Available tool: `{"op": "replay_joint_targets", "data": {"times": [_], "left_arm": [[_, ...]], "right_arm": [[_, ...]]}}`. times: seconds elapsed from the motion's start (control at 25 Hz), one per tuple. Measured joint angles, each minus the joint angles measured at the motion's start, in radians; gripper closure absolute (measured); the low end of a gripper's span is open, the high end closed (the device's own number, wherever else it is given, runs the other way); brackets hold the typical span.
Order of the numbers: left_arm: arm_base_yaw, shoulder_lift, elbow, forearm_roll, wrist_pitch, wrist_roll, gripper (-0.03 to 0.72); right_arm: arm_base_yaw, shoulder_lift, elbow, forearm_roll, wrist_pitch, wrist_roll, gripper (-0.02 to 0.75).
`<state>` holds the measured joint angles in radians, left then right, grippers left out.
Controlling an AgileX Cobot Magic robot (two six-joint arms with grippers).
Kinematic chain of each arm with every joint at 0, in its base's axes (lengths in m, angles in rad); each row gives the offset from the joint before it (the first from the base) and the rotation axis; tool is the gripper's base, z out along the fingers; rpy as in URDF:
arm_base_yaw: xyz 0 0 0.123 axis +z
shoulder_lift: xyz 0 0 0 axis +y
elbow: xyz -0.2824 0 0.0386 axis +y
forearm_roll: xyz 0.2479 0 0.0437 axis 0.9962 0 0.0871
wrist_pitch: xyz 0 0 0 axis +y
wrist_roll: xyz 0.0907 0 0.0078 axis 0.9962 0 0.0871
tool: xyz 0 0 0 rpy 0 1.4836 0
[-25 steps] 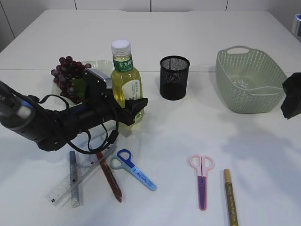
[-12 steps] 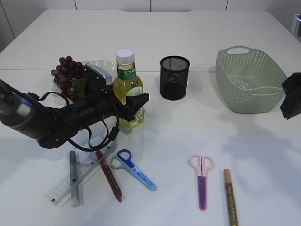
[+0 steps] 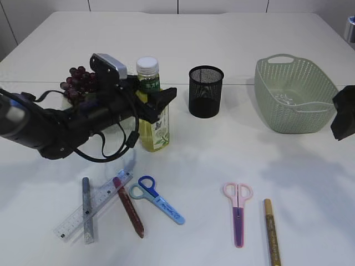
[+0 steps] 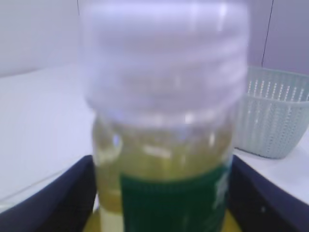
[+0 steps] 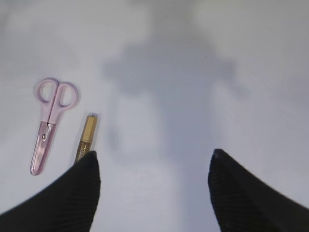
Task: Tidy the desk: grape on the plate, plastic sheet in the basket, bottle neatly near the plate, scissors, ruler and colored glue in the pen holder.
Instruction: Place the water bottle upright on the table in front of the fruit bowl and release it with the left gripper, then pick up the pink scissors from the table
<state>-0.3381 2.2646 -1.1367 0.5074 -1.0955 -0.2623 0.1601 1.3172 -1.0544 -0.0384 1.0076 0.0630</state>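
Nearest lie the pink scissors [image 3: 238, 213] beside the gold glue pen [image 3: 271, 230], both seen by my right wrist camera beyond the left-hand one of the wide-spread fingers of my right gripper [image 5: 153, 186], which holds nothing. The blue scissors [image 3: 156, 199], red glue pen [image 3: 128, 206], clear ruler [image 3: 93, 204] and grey glue pen show only from outside. Farther back my left gripper [image 3: 154, 108] brackets the upright bottle [image 3: 152, 113], fingers apart on either side; its camera is filled by the blurred cap. Grapes [image 3: 77, 83] sit behind my left arm, hiding the plate; pen holder [image 3: 206, 91] and basket [image 3: 295, 95] stand farthest
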Motion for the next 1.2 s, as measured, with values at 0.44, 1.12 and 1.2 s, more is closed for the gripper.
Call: {"op": "replay_joint_targets", "data": {"times": [0.44, 1.12, 1.2], "left_arm": [[0.0, -0.229, 0.0, -0.067, 0.196, -0.017, 0.106], [0.0, -0.615, 0.0, -0.171, 1.208, -0.053, 0.142], [0.0, -0.64, 0.0, -0.199, 1.34, -0.055, 0.143]], "right_arm": [[0.0, 0.0, 0.0, 0.0, 0.0, 0.0, 0.195], [0.0, 0.0, 0.0, 0.0, -0.004, 0.0, 0.195], [0.0, 0.0, 0.0, 0.001, -0.004, 0.0, 0.195]]}}
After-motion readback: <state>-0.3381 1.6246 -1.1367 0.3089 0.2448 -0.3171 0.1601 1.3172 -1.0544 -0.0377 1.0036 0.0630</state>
